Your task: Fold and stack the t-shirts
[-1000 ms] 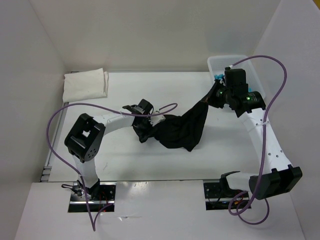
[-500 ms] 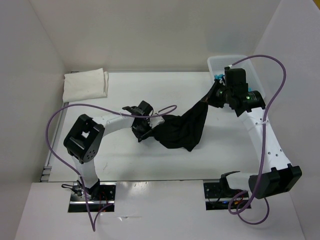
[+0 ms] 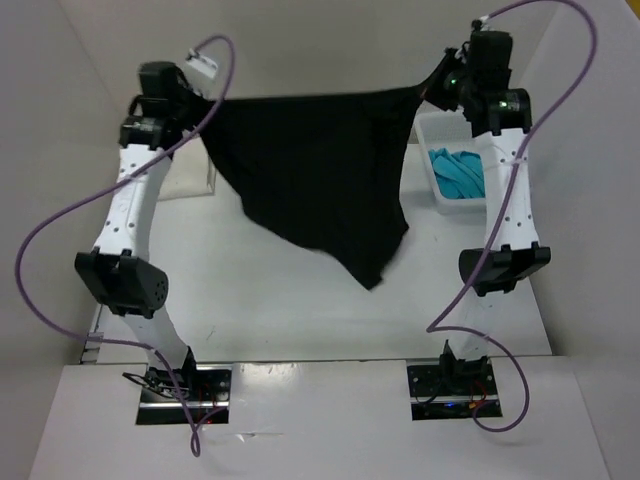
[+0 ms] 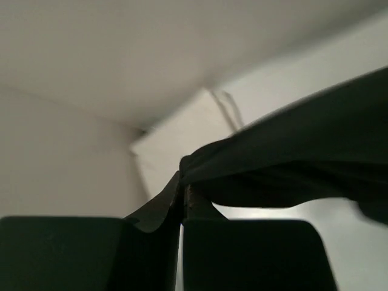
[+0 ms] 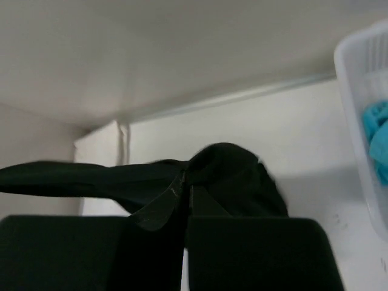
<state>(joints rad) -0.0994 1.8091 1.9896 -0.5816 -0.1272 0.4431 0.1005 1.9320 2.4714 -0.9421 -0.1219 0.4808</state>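
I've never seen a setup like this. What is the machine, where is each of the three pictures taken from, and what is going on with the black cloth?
These are two thin robot arms bolted at the near edge of a table. The wide picture comes from a fixed camera above and behind them. The other two come from small cameras on the wrists, each looking along that arm's own fingers.

Each arm ends in a two-finger tool. The left tool and the right tool are both shut on the top edge of one black t-shirt. It is held up and stretched between them, with the rest hanging down.

A folded cream t-shirt lies at the far left of the table. A turquoise t-shirt sits in a white basket at the far right.
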